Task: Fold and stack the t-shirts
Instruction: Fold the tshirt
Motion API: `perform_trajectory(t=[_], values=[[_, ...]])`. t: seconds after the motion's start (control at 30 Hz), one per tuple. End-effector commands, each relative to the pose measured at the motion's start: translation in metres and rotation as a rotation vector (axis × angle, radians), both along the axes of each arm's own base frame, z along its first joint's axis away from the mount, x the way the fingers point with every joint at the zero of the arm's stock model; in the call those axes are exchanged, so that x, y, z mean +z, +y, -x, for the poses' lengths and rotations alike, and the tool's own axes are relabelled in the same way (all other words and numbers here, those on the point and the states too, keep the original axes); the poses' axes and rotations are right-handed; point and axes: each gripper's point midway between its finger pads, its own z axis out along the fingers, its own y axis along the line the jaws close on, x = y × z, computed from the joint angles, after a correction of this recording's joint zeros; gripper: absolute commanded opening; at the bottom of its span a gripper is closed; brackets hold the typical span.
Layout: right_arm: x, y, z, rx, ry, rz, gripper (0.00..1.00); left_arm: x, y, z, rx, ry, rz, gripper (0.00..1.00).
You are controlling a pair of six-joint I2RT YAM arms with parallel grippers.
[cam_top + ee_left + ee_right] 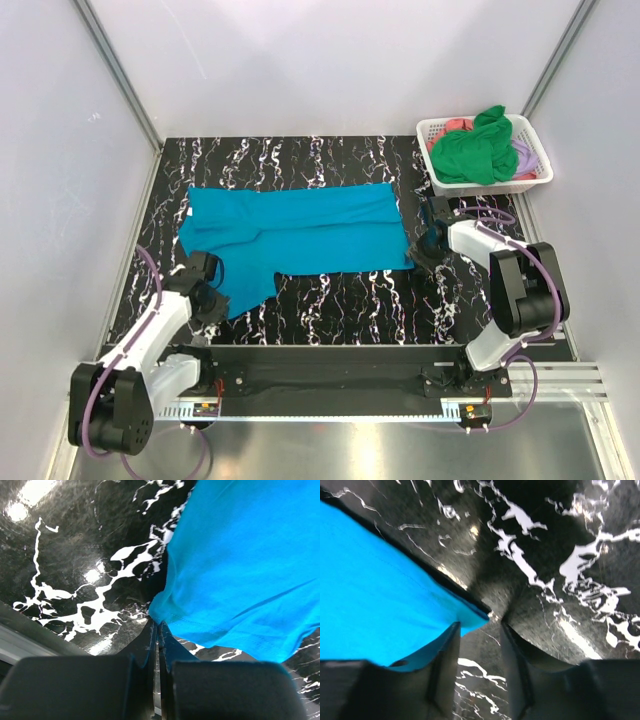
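Landmark: teal-blue t-shirt (300, 232), spread flat and wide on the black marble-patterned table (340, 300). Cloth mostly smooth. A few shallow creases run across it. One flap hangs toward the near edge at the shirt's left end.

Left of shirt: the left arm reaches in from the near-left. The left gripper (208, 283) sits at the shirt's near-left corner. In the wrist view both fingers (142, 650) are pressed together with only a hairline seam between them. The corner of the blue cloth meets their tips and looks pinched there. A dark shadow lies under the cloth edge beside the tips, so that corner stands slightly off the table.

Right of shirt: the right gripper (424, 245) is at the shirt's near-right corner, low over the table. In the wrist view its fingers (445, 670) are spread apart. The pointed corner of the cloth lies in the gap between them and overlaps the left-hand finger in that view. The other finger is clear of the cloth, over bare marble. Nothing is clamped in this gripper.

Beyond the shirt's far-right corner, well apart from it: white lattice basket (540, 172). A bright green t-shirt (475, 155) is heaped on top and drapes over the rim. A coral-pink t-shirt (456, 125) shows behind the green one. A lilac t-shirt (522, 152) shows to the right of the green one. All three are crumpled.
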Motion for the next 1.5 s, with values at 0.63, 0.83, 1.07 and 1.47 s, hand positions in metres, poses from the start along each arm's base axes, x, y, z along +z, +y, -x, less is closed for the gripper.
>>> perform_trajectory(t=[0.63, 0.83, 1.07, 1.47], values=[[0.046, -0.004, -0.033, 0.068, -0.170, 0.041, 0.00, 0.078, 0.014, -0.029, 0.023, -0.219, -0.067, 0.00], [0.067, -0.007, -0.057, 0.125, -0.232, 0.087, 0.00, 0.101, 0.025, -0.052, 0.029, -0.273, -0.144, 0.00], [0.071, -0.006, -0.086, 0.193, -0.221, 0.129, 0.00, 0.129, 0.034, -0.108, 0.006, -0.321, -0.237, 0.00], [0.037, 0.004, -0.127, 0.282, -0.085, 0.138, 0.00, 0.120, 0.082, -0.188, 0.036, -0.236, -0.250, 0.00]])
